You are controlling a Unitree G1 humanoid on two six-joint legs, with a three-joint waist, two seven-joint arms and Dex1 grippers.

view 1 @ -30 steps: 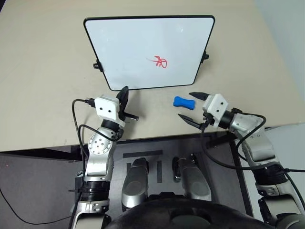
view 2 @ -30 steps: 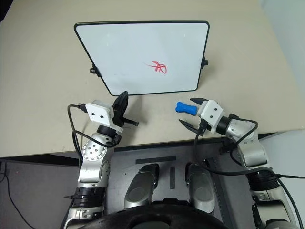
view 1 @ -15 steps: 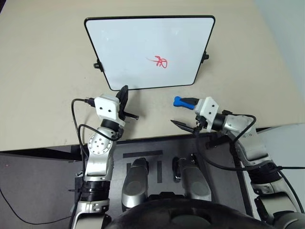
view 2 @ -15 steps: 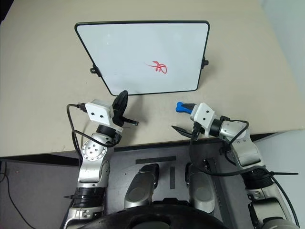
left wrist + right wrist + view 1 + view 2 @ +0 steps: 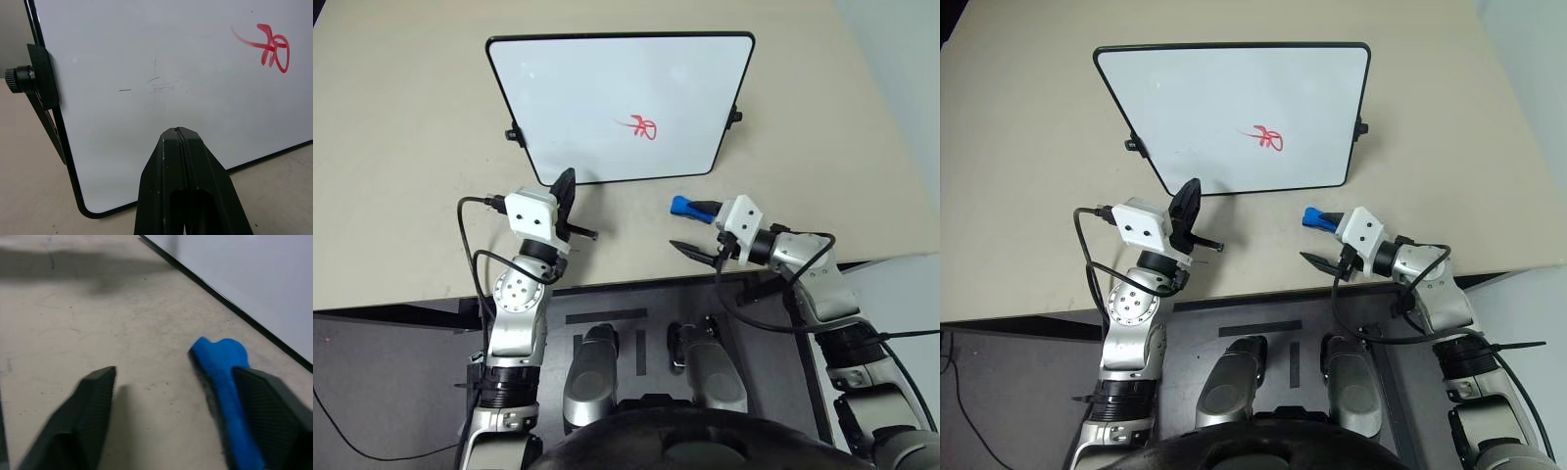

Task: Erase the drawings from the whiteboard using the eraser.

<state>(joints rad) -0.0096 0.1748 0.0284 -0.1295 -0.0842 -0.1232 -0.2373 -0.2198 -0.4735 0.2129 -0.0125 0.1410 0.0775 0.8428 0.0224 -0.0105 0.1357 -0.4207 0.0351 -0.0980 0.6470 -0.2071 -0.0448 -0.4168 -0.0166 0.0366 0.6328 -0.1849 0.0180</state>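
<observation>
The whiteboard [image 5: 607, 88] stands tilted at the back of the beige table, with the red drawings [image 5: 641, 126] right of its middle. In front of its lower right corner the blue eraser [image 5: 682, 207] lies on the table. My right gripper [image 5: 696, 229] is open around the eraser's right part. One finger [image 5: 264, 401] rests against the eraser [image 5: 221, 366], and the other finger stands well apart over bare table. My left gripper [image 5: 566, 184] is shut and empty, its tip just before the board's lower left edge. From the left wrist, the whiteboard [image 5: 146, 58] and drawings [image 5: 270, 46] show beyond that gripper [image 5: 177, 133].
The table's front edge [image 5: 607, 282] runs just below both wrists. A black knob [image 5: 512, 134] sticks out on the board's left side and another [image 5: 736, 116] on its right. Bare table lies left and right of the board.
My right gripper has slid left to the eraser, so the blue piece now lies beside its far finger, and its jaws have narrowed somewhat. The left gripper has moved slightly forward, toward the board.
</observation>
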